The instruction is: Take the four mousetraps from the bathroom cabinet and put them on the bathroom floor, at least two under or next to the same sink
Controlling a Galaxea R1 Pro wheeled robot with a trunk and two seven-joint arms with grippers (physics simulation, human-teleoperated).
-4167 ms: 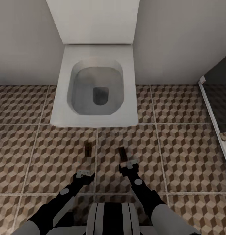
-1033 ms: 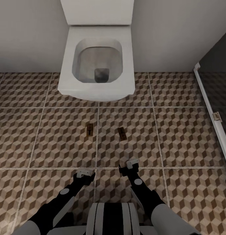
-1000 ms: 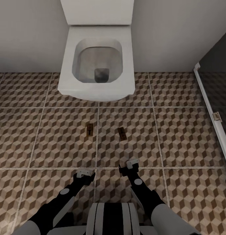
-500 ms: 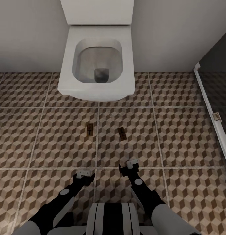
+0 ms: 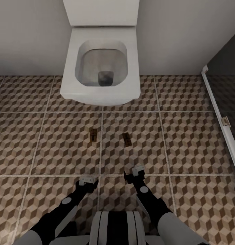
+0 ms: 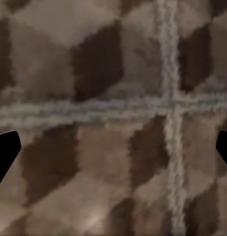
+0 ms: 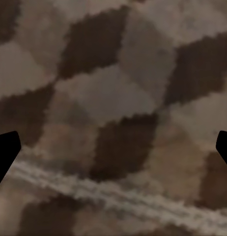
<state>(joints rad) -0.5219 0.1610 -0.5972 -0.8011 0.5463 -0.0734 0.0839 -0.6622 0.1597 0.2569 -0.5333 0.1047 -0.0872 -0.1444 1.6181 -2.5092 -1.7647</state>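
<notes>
Head view
Bathroom floor point(image 5: 185, 149): cube-pattern tiles in brown, beige & white w/ pale grout lines, running from the near edge up to the grey wall point(image 5: 25, 37) at the far side.
Toilet point(image 5: 101, 64): square, white, lid up against the wall, bowl open; far centre.
Mousetraps: two lying flat on the floor, between the toilet and the grippers. Left mousetrap point(image 5: 92, 135) sits just left of a grout line, long side pointing near-far. Right mousetrap point(image 5: 127, 139) is just right of that line, turned a bit off square. Close to each other, not touching; each well apart from the toilet base.
Left gripper point(image 5: 88, 182): low over the floor, near side of the left mousetrap, apart from it. Fingers hold nothing.
Right gripper point(image 5: 134, 173): low over the floor, just near of the right mousetrap, not touching. Fingers hold nothing.
Robot trunk point(image 5: 117, 228): white w/ black stripes, bottom centre, between the two black arms.
Dark panel point(image 5: 226, 88): w/ white frame, along the right edge, running near-far.

Left wrist view
Floor point(image 6: 103, 73): tile seen close up, blurry; two grout lines cross.
Left fingers point(image 6: 4, 152): dark tips at opposite edges of the picture, spread wide, nothing between them but tile.

Right wrist view
Floor point(image 7: 118, 98): tile cubes close up, blurry; one grout line slants across.
Right fingers point(image 7: 4, 150): dark tips at opposite edges, spread wide, nothing between them.
</notes>
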